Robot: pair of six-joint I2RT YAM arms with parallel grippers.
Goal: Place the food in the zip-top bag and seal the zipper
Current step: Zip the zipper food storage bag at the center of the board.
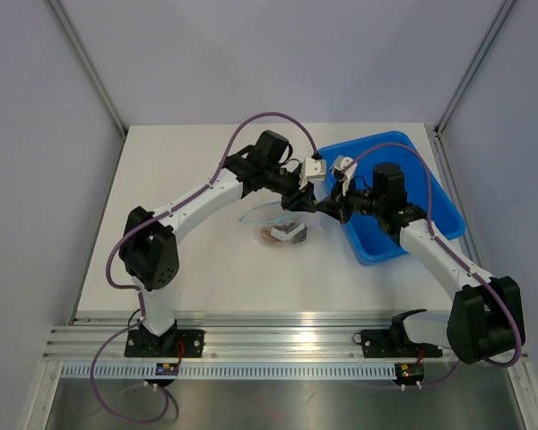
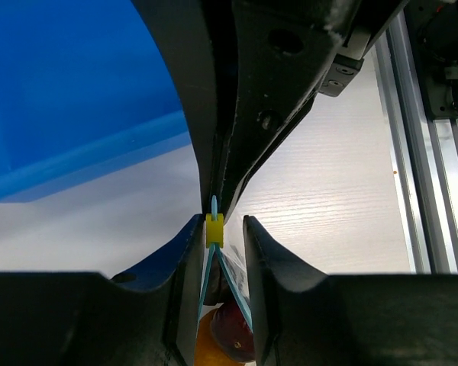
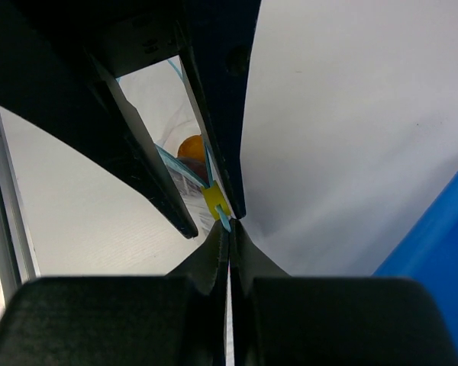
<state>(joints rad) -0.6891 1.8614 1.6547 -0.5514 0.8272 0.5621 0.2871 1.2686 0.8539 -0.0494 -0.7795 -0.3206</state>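
Two grippers meet at the mouth of the zip-top bag (image 1: 282, 229), which lies on the table (image 1: 188, 161) just left of the blue tray (image 1: 430, 193). My right gripper (image 3: 229, 229) is pinched tight on the end of the zipper (image 2: 214, 204). My left gripper (image 2: 221, 223) is parted only narrowly, straddling the strip at its yellow slider (image 2: 214, 231). I see the food (image 2: 230, 341) inside the bag, below the slider.

Food (image 1: 284, 234) in zip-top bag (image 1: 267, 218) on table (image 1: 193, 273), tray (image 1: 435, 202) to its right
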